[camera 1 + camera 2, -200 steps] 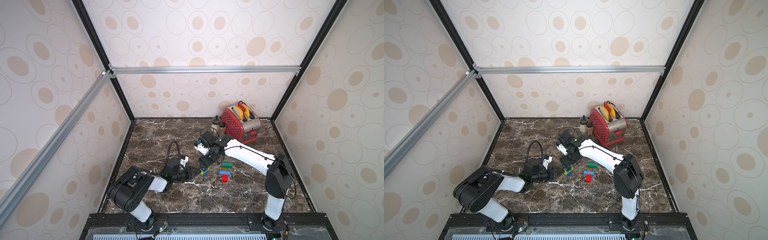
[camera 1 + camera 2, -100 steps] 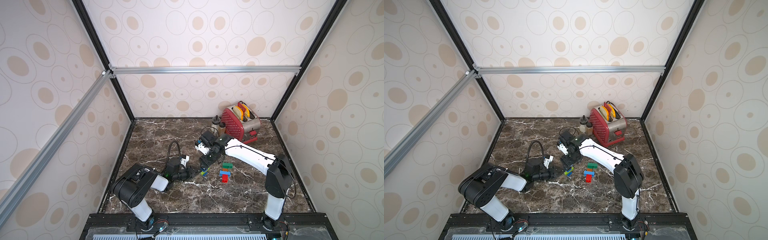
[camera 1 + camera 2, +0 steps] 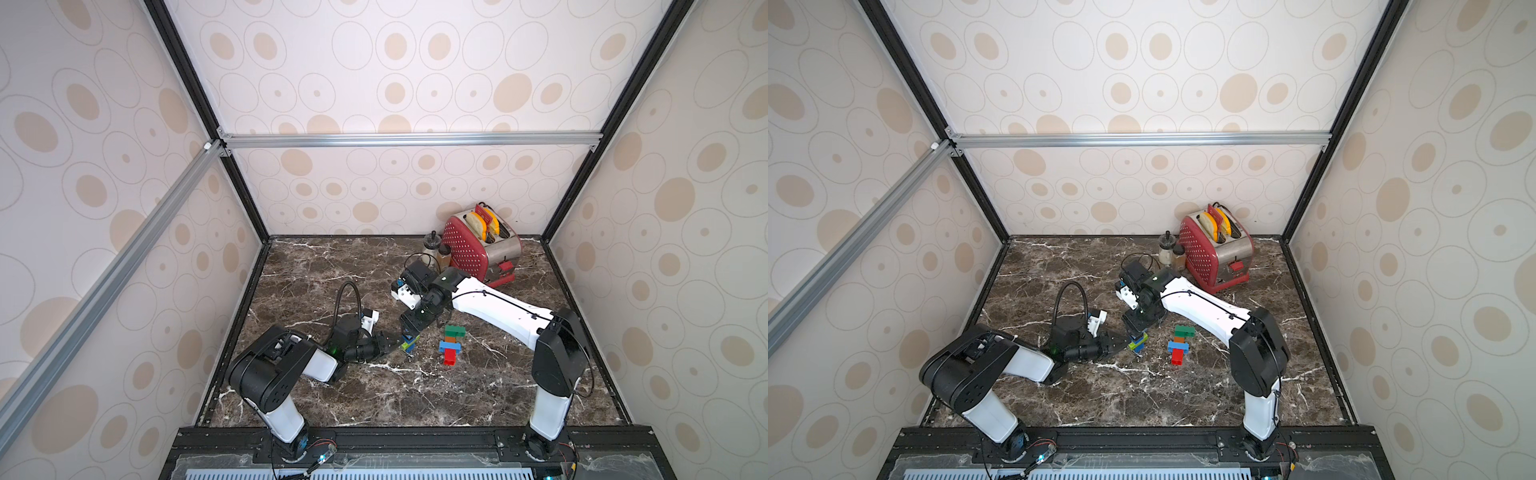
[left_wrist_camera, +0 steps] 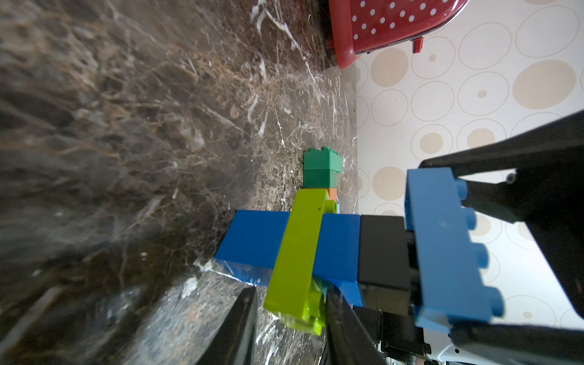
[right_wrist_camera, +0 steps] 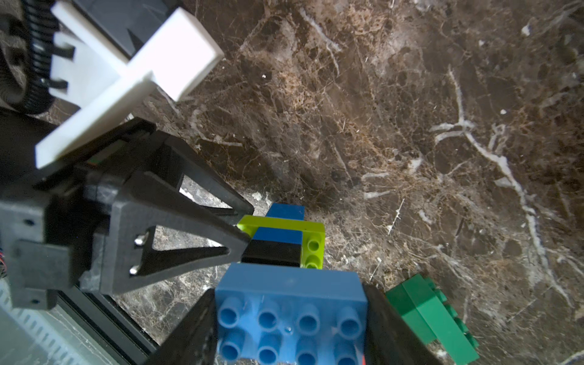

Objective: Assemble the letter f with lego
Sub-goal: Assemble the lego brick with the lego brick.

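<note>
Left fingers (image 4: 243, 322) are straddling the lime green brick (image 4: 297, 252), grip unclear, while right fingers (image 5: 192, 335) are clamping the light blue brick (image 5: 290, 284) — skewed pressing is risking toppling the stack (image 4: 252, 240).

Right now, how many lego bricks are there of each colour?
Blue bricks: 4, counting the held blue brick
Lime green brick: 1
Black brick: 1
Dark green brick: 1 (possibly two joined, cannot tell)
Orange brick: 1
Red brick: 1
Total: 9
</note>
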Robot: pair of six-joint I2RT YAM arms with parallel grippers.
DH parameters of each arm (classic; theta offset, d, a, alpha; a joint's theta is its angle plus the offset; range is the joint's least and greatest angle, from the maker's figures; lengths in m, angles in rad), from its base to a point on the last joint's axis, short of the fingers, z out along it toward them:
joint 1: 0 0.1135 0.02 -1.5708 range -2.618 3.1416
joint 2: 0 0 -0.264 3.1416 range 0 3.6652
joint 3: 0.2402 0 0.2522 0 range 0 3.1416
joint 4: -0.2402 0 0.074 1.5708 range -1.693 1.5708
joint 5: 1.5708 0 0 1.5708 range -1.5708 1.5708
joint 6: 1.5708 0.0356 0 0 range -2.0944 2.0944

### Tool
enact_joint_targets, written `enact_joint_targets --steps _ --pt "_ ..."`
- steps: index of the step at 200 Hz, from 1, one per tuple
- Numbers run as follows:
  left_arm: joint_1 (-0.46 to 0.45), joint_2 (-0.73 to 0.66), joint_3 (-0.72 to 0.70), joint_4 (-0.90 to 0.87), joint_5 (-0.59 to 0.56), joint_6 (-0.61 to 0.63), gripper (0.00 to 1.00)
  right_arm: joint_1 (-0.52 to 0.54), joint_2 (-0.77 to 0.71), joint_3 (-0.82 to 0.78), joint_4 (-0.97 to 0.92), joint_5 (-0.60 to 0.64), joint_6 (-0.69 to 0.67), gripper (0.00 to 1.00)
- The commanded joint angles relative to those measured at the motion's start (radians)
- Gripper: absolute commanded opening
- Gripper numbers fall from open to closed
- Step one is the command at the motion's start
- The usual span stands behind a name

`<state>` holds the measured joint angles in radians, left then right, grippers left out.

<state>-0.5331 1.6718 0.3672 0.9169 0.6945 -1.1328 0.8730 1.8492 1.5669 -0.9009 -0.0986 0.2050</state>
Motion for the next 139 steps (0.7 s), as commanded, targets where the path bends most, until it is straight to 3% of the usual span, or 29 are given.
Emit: enact_joint_targets --steps 1,139 --pt "-0.006 0.025 0.007 -0.005 -0.006 -0.003 0.37 -0.011 0.078 -0.093 -0.154 0.106 -0.023 0.51" --pt "-0.005 0.013 -0.02 0.004 -0.023 -0.005 0.37 0.006 0.103 -0.192 -0.118 0.089 0.061 0.5"
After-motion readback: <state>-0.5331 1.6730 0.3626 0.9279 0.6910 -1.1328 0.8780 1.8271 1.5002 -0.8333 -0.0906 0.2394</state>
